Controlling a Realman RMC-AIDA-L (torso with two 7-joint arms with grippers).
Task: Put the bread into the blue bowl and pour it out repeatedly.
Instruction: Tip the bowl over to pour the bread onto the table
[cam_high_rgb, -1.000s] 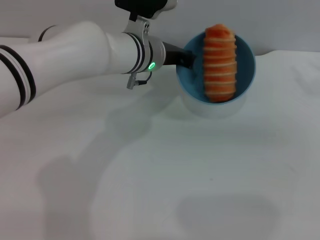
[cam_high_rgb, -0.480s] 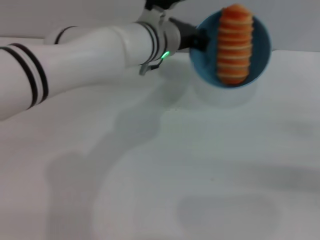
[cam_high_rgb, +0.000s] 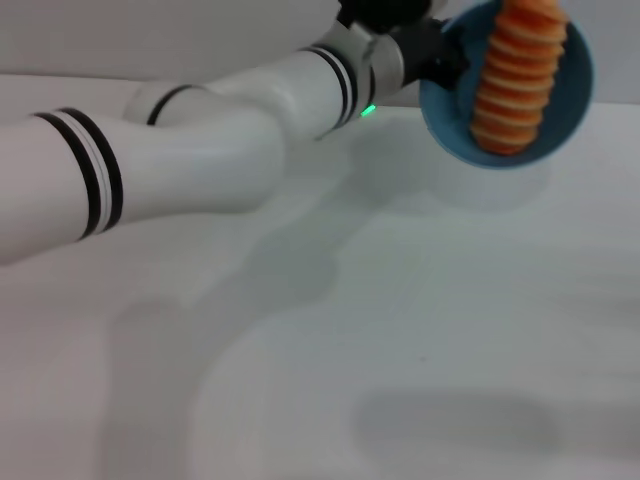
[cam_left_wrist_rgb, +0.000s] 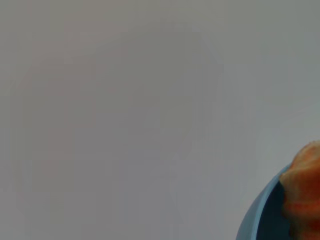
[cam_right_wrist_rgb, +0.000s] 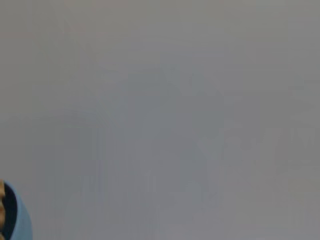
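Left gripper (cam_high_rgb: 440, 62): clamps blue bowl (cam_high_rgb: 570, 110) rim, far right, raised | bread (cam_high_rgb: 518, 75): inside, tilted | you lift steadily over bare counter (cam_high_rgb: 400, 340) | right gripper: unseen

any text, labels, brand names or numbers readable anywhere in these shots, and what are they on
None: no words, numbers or brand marks can be read in any view.
The blue bowl is plain.
The bread carries only orange and cream stripes.
The left arm shows only black bands and a green light, no lettering.
The table is bare white.
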